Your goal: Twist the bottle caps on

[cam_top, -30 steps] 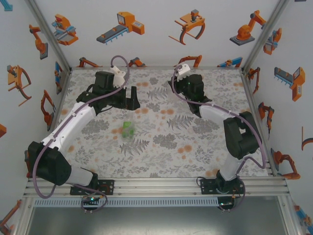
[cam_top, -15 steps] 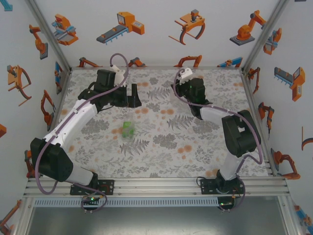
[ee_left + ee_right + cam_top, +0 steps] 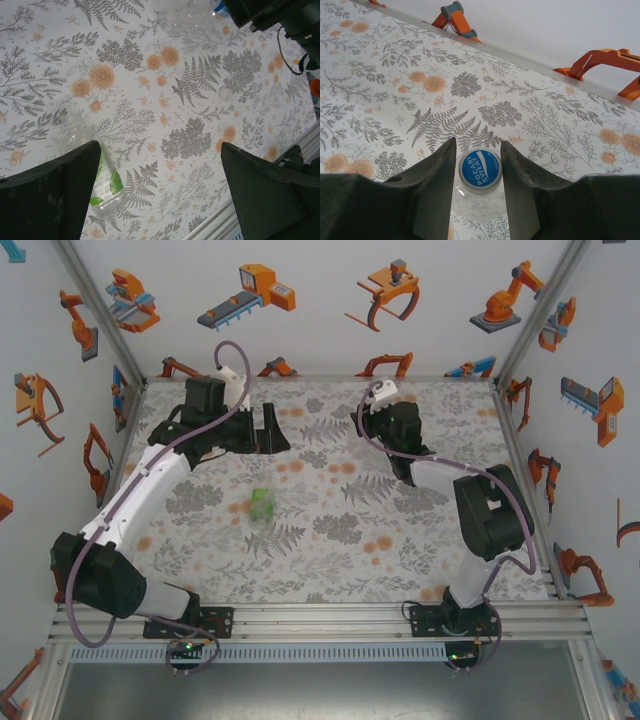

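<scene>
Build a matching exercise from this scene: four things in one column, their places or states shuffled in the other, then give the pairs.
Things
1. green-labelled bottle
2. blue-marked bottle
3. white cap
4. left gripper

Places or states
A. wide open, holding nothing
B. lying on its side on the floral cloth
C. between the fingers of the right gripper
D. small and round, by itself on the cloth

Pairs: 1-B, 2-C, 3-D, 4-A
</scene>
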Tool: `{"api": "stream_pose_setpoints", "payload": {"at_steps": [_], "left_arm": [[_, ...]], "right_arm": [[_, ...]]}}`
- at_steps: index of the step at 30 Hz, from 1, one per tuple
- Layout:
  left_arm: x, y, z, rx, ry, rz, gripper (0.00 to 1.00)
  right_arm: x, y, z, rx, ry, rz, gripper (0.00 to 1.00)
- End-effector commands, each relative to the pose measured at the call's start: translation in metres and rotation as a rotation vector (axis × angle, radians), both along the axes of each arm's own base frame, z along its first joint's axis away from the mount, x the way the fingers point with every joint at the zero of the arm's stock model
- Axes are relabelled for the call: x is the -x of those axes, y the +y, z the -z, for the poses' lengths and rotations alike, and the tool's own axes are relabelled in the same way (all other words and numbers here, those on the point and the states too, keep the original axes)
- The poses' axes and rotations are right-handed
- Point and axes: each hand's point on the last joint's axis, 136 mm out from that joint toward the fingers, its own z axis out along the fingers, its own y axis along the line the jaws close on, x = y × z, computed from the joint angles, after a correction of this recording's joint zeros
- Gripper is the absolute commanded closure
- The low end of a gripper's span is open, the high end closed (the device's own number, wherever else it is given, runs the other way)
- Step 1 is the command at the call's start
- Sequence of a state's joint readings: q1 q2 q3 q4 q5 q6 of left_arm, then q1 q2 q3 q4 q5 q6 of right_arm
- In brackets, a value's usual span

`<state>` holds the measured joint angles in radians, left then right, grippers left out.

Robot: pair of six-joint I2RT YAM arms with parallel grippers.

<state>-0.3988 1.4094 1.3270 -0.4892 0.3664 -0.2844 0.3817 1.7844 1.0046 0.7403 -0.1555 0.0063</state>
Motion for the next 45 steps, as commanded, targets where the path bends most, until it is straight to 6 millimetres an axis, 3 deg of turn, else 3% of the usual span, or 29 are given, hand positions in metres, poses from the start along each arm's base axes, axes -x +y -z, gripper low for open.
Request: {"api": "stream_pose_setpoints", "payload": {"at_steps": [1, 12, 23, 26, 33, 42, 45], "left_arm": [[0.007, -0.003, -0.016, 0.055, -0.024, 0.036, 0.03], [0.029, -0.006, -0.026, 0.119, -0.11, 0.119, 0.03], [0.036, 0.014, -0.011, 0.146, -0.009, 0.077, 0.03], [0.035, 0.016, 0.002, 0.144, 0.09, 0.035, 0.03], [0.031, 0.042, 0.058, -0.014, 0.319, -0.173, 0.03], [0.048, 0.07, 0.1, -0.217, 0.344, -0.296, 0.03], [0.054, 0.068, 0.118, -0.294, 0.354, -0.295, 0.03]], "right_arm": [[0.002, -0.004, -0.015, -0.032, -0.032, 0.006, 0.57], [0.009, -0.003, -0.035, -0.046, -0.058, -0.014, 0.48], [0.023, -0.005, -0.051, -0.073, -0.075, -0.035, 0.45], [0.031, -0.006, -0.06, -0.085, -0.084, -0.044, 0.45], [0.054, -0.015, -0.075, -0.096, -0.072, -0.043, 0.46], [0.088, -0.03, -0.088, -0.102, -0.065, -0.03, 0.46], [0.098, -0.036, -0.089, -0.101, -0.063, -0.02, 0.46]]}}
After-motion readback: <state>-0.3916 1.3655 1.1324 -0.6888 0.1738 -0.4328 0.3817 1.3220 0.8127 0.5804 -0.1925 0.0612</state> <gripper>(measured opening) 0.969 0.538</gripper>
